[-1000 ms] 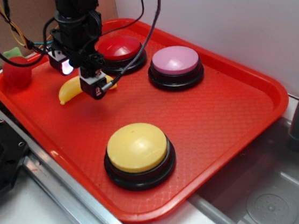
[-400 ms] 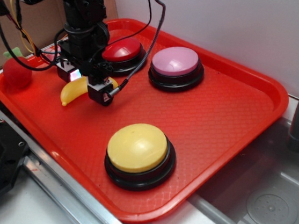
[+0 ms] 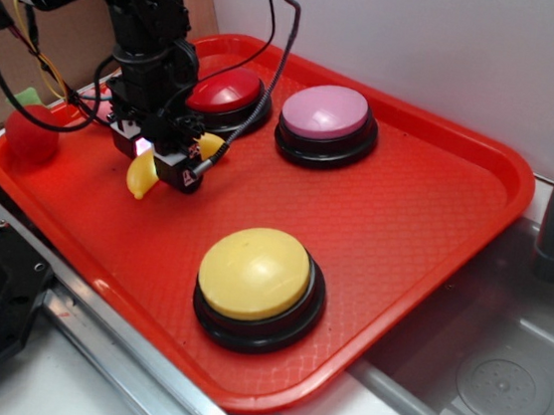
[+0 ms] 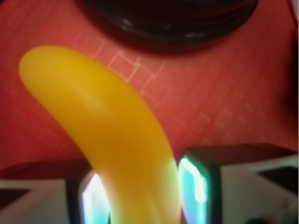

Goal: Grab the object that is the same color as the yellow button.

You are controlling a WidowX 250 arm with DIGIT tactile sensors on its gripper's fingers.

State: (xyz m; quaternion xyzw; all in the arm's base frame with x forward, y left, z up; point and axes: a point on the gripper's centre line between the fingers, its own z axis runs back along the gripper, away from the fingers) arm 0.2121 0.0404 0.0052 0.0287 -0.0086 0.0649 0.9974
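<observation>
Jaws: your gripper [image 4: 140,196] pinches the banana [image 4: 112,135] between both pads.
Banana axis: it curves off ahead and to the left of the jaws.
Position: just above the red tray [image 3: 404,232], beside the red-domed button [image 3: 225,91].

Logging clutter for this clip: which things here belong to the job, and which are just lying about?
Job: banana, between the fingers of the gripper; yellow button, the colour cue.
Lying about: red button, pink button, strawberry. All on the red tray.
</observation>
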